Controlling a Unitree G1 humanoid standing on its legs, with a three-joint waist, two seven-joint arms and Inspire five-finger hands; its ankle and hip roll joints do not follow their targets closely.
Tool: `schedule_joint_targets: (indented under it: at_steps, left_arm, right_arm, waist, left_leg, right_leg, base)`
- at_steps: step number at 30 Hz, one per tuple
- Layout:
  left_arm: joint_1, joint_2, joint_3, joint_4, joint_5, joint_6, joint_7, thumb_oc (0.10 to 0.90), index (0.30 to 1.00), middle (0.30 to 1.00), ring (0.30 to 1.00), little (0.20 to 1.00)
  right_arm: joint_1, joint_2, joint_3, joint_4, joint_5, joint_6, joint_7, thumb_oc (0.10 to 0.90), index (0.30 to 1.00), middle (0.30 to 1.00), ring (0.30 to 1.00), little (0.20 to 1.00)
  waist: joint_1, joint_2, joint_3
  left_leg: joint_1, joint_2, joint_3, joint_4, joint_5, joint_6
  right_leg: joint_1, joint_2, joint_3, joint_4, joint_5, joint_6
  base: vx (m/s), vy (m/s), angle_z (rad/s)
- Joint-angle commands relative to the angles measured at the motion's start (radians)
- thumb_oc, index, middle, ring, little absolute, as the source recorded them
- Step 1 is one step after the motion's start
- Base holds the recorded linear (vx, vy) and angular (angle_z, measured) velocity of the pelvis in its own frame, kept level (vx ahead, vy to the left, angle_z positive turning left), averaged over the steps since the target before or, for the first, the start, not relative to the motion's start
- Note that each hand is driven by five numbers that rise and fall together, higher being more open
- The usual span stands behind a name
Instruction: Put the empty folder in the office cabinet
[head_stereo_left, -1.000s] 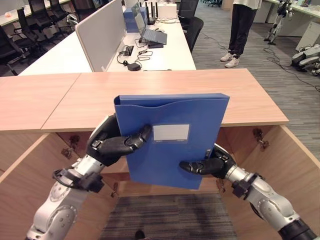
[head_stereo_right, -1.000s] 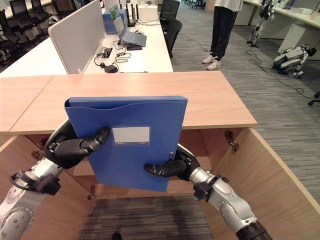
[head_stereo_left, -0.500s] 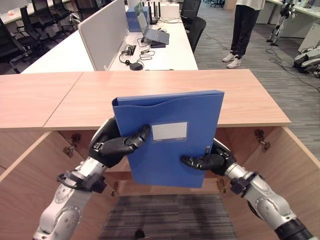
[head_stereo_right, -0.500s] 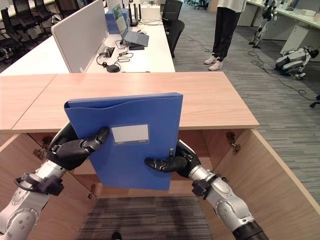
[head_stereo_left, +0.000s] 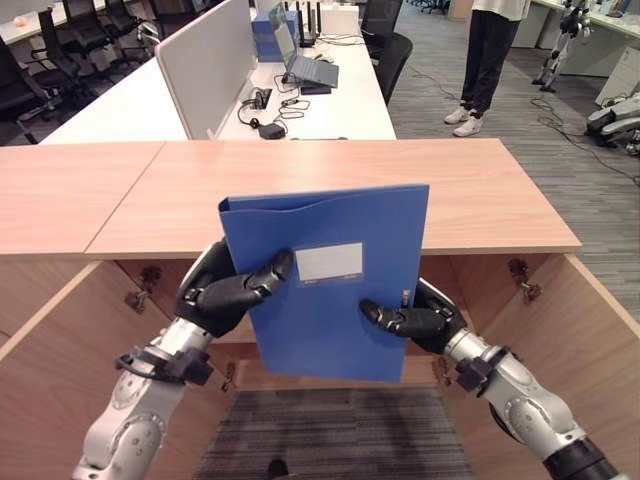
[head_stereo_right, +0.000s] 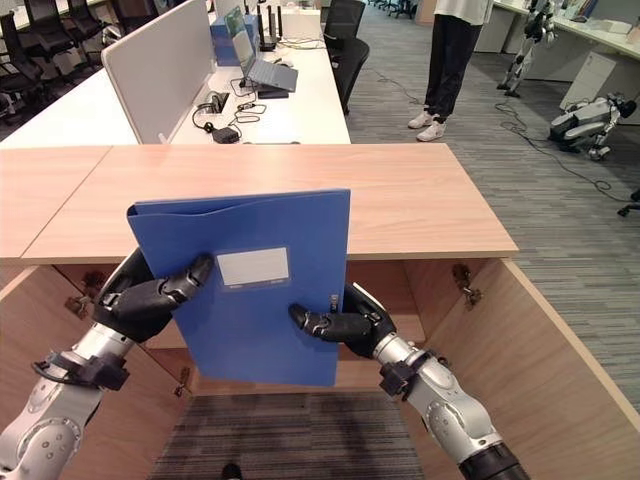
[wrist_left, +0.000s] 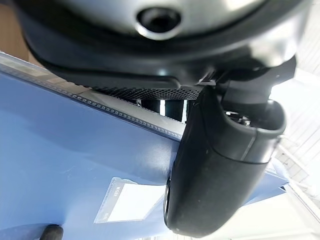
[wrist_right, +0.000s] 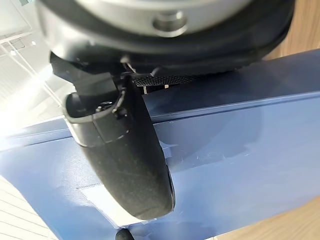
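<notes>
Both hands are gripping a blue folder (head_stereo_left: 330, 280) and holding it upright in front of the wooden cabinet (head_stereo_left: 480, 190), its upper part overlapping the cabinet's top board and its lower part hanging before the open compartment beneath that board. The left hand (head_stereo_left: 222, 292) is clasping the folder's left edge, its thumb lying across the front face just beside the white label (head_stereo_left: 329, 262), the remaining fingers curled out of sight behind the cover. The right hand (head_stereo_left: 415, 318) is clamping the folder's lower right edge, thumb pressing on the front face and the rest wrapping behind. The cabinet doors (head_stereo_left: 590, 330) are standing open on both sides of the folder. Beyond the cabinet, a white desk (head_stereo_left: 330, 105) is carrying a laptop (head_stereo_left: 305, 68) and cables, and a person (head_stereo_left: 487, 60) is standing on the carpet farther back.
</notes>
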Motion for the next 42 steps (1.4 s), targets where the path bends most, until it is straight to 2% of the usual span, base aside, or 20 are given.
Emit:
schedule_joint_targets:
  at_steps: [1, 2, 5, 7, 10, 12, 14, 19, 20, 24, 25, 26, 27, 28, 33, 34, 36, 37, 38, 42]
  left_arm:
    - [-0.085, -0.033, -0.03, -0.128, 0.009, -0.076, -0.074, 0.8, 0.9, 0.9, 0.9, 0.9]
    - [-0.084, -0.033, -0.03, -0.129, 0.009, -0.076, -0.074, 0.8, 0.9, 0.9, 0.9, 0.9]
    - [-0.007, -0.062, 0.051, -0.108, 0.076, -0.094, -0.055, 0.8, 0.9, 0.9, 0.9, 0.9]
    - [0.076, -0.07, 0.154, -0.055, 0.269, -0.123, -0.056, 0.8, 0.9, 0.9, 0.9, 0.9]
    - [0.172, -0.058, 0.207, 0.065, 0.388, -0.117, -0.095, 0.8, 0.9, 0.9, 0.9, 0.9]
    - [0.171, -0.057, 0.206, 0.066, 0.389, -0.118, -0.096, 0.8, 0.9, 0.9, 0.9, 0.9]
    - [0.226, -0.028, 0.184, 0.246, 0.511, -0.111, -0.129, 0.8, 0.9, 0.9, 0.9, 0.9]
    - [0.25, -0.035, 0.12, 0.374, 0.59, -0.1, -0.139, 0.8, 0.9, 0.9, 0.9, 0.9]
    - [0.252, -0.037, 0.107, 0.403, 0.612, -0.1, -0.141, 0.8, 0.9, 0.9, 0.9, 0.9]
    - [0.252, -0.06, 0.043, 0.528, 0.704, -0.092, -0.133, 0.8, 0.9, 0.9, 0.9, 0.9]
    - [0.244, -0.083, 0.015, 0.584, 0.748, -0.088, -0.113, 0.8, 0.9, 0.9, 0.9, 0.9]
    - [0.24, -0.083, 0.013, 0.587, 0.75, -0.089, -0.112, 0.8, 0.9, 0.9, 0.9, 0.9]
    - [0.223, -0.105, -0.014, 0.658, 0.79, -0.092, -0.088, 0.8, 0.9, 0.9, 0.9, 0.9]
    - [0.219, -0.105, -0.016, 0.661, 0.79, -0.094, -0.087, 0.8, 0.9, 0.9, 0.9, 0.9]
    - [0.15, -0.159, -0.089, 0.811, 0.808, -0.09, -0.02, 0.8, 0.9, 0.9, 0.9, 0.9]
    - [0.122, -0.172, -0.119, 0.843, 0.801, -0.091, 0.006, 0.8, 0.9, 0.9, 0.9, 0.9]
    - [0.1, -0.184, -0.138, 0.878, 0.798, -0.095, 0.023, 0.8, 0.9, 0.9, 0.9, 0.9]
    - [0.058, -0.2, -0.175, 0.92, 0.79, -0.108, 0.061, 0.8, 0.9, 0.9, 0.9, 0.9]
    - [0.052, -0.201, -0.177, 0.924, 0.79, -0.11, 0.062, 0.8, 0.9, 0.9, 0.9, 0.9]
    - [-0.029, -0.221, -0.245, 0.971, 0.775, -0.153, 0.134, 0.8, 0.9, 0.9, 0.9, 0.9]
  right_arm:
    - [-0.118, 0.026, 0.0, -0.179, -0.028, -0.054, 0.11, 0.4, 0.3, 0.3, 0.3, 0.3]
    - [-0.117, 0.026, 0.0, -0.18, -0.028, -0.054, 0.109, 0.4, 0.3, 0.3, 0.3, 0.3]
    - [-0.036, -0.05, -0.034, -0.183, -0.114, -0.015, 0.143, 0.4, 0.3, 0.3, 0.3, 0.3]
    - [0.108, -0.105, -0.124, -0.143, -0.233, 0.006, 0.189, 0.4, 0.3, 0.3, 0.3, 0.3]
    - [0.203, -0.104, -0.186, -0.047, -0.338, 0.004, 0.191, 0.4, 0.3, 0.3, 0.3, 0.3]
    - [0.204, -0.103, -0.187, -0.047, -0.338, 0.003, 0.192, 0.4, 0.3, 0.3, 0.3, 0.3]
    - [0.233, -0.032, -0.197, 0.044, -0.355, -0.005, 0.174, 0.4, 0.3, 0.3, 0.3, 0.3]
    - [0.242, 0.01, -0.176, 0.102, -0.374, -0.013, 0.157, 0.4, 0.3, 0.3, 0.3, 0.3]
    - [0.242, 0.015, -0.176, 0.114, -0.38, -0.016, 0.152, 0.4, 0.3, 0.3, 0.3, 0.3]
    - [0.25, 0.066, -0.165, 0.195, -0.376, -0.015, 0.116, 0.4, 0.3, 0.3, 0.3, 0.3]
    - [0.244, 0.114, -0.172, 0.252, -0.348, -0.022, 0.071, 0.4, 0.3, 0.3, 0.3, 0.3]
    - [0.242, 0.115, -0.172, 0.255, -0.348, -0.024, 0.071, 0.4, 0.3, 0.3, 0.3, 0.3]
    - [0.216, 0.177, -0.186, 0.317, -0.286, -0.039, 0.022, 0.4, 0.3, 0.3, 0.3, 0.3]
    - [0.213, 0.177, -0.187, 0.32, -0.286, -0.041, 0.022, 0.4, 0.3, 0.3, 0.3, 0.3]
    - [0.098, 0.317, -0.225, 0.439, -0.065, -0.095, -0.107, 0.4, 0.3, 0.3, 0.3, 0.3]
    - [0.033, 0.35, -0.238, 0.478, 0.003, -0.127, -0.154, 0.4, 0.3, 0.3, 0.3, 0.3]
    - [-0.008, 0.366, -0.251, 0.496, 0.041, -0.149, -0.18, 0.4, 0.3, 0.3, 0.3, 0.3]
    - [-0.082, 0.398, -0.282, 0.538, 0.117, -0.195, -0.225, 0.4, 0.3, 0.3, 0.3, 0.3]
    - [-0.087, 0.397, -0.284, 0.541, 0.119, -0.196, -0.225, 0.4, 0.3, 0.3, 0.3, 0.3]
    - [-0.265, 0.437, -0.367, 0.625, 0.259, -0.305, -0.304, 0.4, 0.3, 0.3, 0.3, 0.3]
  waist:
    - [-0.012, -0.009, -0.013]
    - [-0.013, -0.009, -0.014]
    - [-0.008, -0.013, -0.012]
    - [-0.002, -0.019, -0.005]
    - [-0.006, -0.017, -0.002]
    - [-0.005, -0.017, -0.003]
    - [-0.011, -0.009, 0.008]
    - [-0.017, -0.002, 0.013]
    - [-0.015, 0.0, 0.017]
    - [-0.023, 0.005, 0.018]
    - [-0.026, 0.008, 0.02]
    - [-0.025, 0.008, 0.021]
    - [-0.025, 0.011, 0.022]
    - [-0.025, 0.011, 0.023]
    - [-0.018, 0.023, 0.042]
    - [-0.012, 0.029, 0.059]
    - [-0.009, 0.034, 0.071]
    - [-0.003, 0.042, 0.095]
    - [-0.001, 0.043, 0.097]
    - [0.022, 0.062, 0.154]
  left_leg:
    - [0.028, 0.038, 0.011, 0.005, -0.128, -0.053]
    - [0.028, 0.038, 0.011, 0.005, -0.128, -0.053]
    - [0.023, 0.038, 0.011, 0.005, -0.128, -0.054]
    - [0.013, 0.039, 0.008, 0.007, -0.128, -0.056]
    - [0.006, 0.039, 0.013, 0.007, -0.129, -0.054]
    - [0.005, 0.039, 0.013, 0.007, -0.129, -0.054]
    - [-0.005, 0.034, 0.011, 0.007, -0.13, -0.051]
    - [-0.003, 0.034, 0.0, 0.005, -0.144, -0.056]
    - [-0.012, 0.031, 0.009, 0.006, -0.129, -0.047]
    - [-0.01, 0.028, -0.005, 0.004, -0.147, -0.054]
    - [-0.012, 0.026, -0.008, 0.004, -0.148, -0.053]
    - [-0.012, 0.025, -0.008, 0.004, -0.148, -0.053]
    - [-0.015, 0.022, -0.011, 0.004, -0.149, -0.052]
    - [-0.015, 0.022, -0.011, 0.004, -0.149, -0.052]
    - [-0.027, 0.015, -0.021, 0.005, -0.149, -0.051]
    - [-0.04, 0.012, -0.03, 0.006, -0.147, -0.051]
    - [-0.05, 0.01, -0.034, 0.007, -0.144, -0.051]
    - [-0.068, 0.009, -0.043, 0.008, -0.139, -0.052]
    - [-0.069, 0.009, -0.044, 0.008, -0.139, -0.052]
    - [-0.123, 0.007, -0.064, 0.012, -0.122, -0.056]
  right_leg:
    - [0.035, -0.035, 0.02, 0.001, -0.204, 0.02]
    - [0.035, -0.035, 0.02, 0.001, -0.204, 0.02]
    - [0.033, -0.035, 0.017, 0.001, -0.204, 0.022]
    - [0.028, -0.036, 0.01, 0.001, -0.203, 0.024]
    - [0.019, -0.04, 0.008, 0.001, -0.201, 0.026]
    - [0.019, -0.04, 0.008, 0.001, -0.201, 0.027]
    - [0.008, -0.045, 0.011, 0.001, -0.196, 0.029]
    - [0.01, -0.046, 0.03, 0.001, -0.215, 0.034]
    - [0.001, -0.05, 0.015, 0.001, -0.195, 0.031]
    - [0.005, -0.052, 0.03, 0.001, -0.215, 0.034]
    - [0.004, -0.054, 0.031, 0.001, -0.215, 0.034]
    - [0.003, -0.054, 0.031, 0.001, -0.215, 0.034]
    - [0.002, -0.056, 0.031, 0.001, -0.215, 0.034]
    - [0.002, -0.056, 0.031, 0.001, -0.215, 0.034]
    - [-0.006, -0.059, 0.031, 0.004, -0.213, 0.033]
    - [-0.018, -0.061, 0.033, 0.006, -0.212, 0.033]
    - [-0.026, -0.062, 0.033, 0.007, -0.211, 0.033]
    - [-0.039, -0.063, 0.029, 0.01, -0.209, 0.032]
    - [-0.04, -0.062, 0.029, 0.01, -0.209, 0.032]
    - [-0.1, -0.071, 0.017, 0.049, -0.215, 0.031]
  base:
    - [0.0, 0.0, 0.0]
    - [0.0, 0.0, 0.0]
    - [0.0, 0.0, 0.0]
    - [0.0, 0.003, 0.02]
    - [0.01, 0.031, 0.01]
    - [0.0, 0.004, -0.02]
    - [-0.01, 0.046, -0.02]
    - [0.0, 0.011, 0.01]
    - [0.05, 0.0, 0.02]
    - [0.01, 0.02, 0.05]
    - [0.0, 0.012, 0.06]
    - [0.0, 0.027, 0.05]
    - [0.0, 0.015, 0.03]
    - [0.0, 0.027, 0.03]
    - [-0.01, 0.012, 0.06]
    - [-0.05, 0.006, 0.09]
    - [-0.07, 0.007, 0.02]
    - [-0.07, 0.004, 0.02]
    - [-0.07, 0.004, 0.02]
    - [-0.08, -0.001, 0.1]
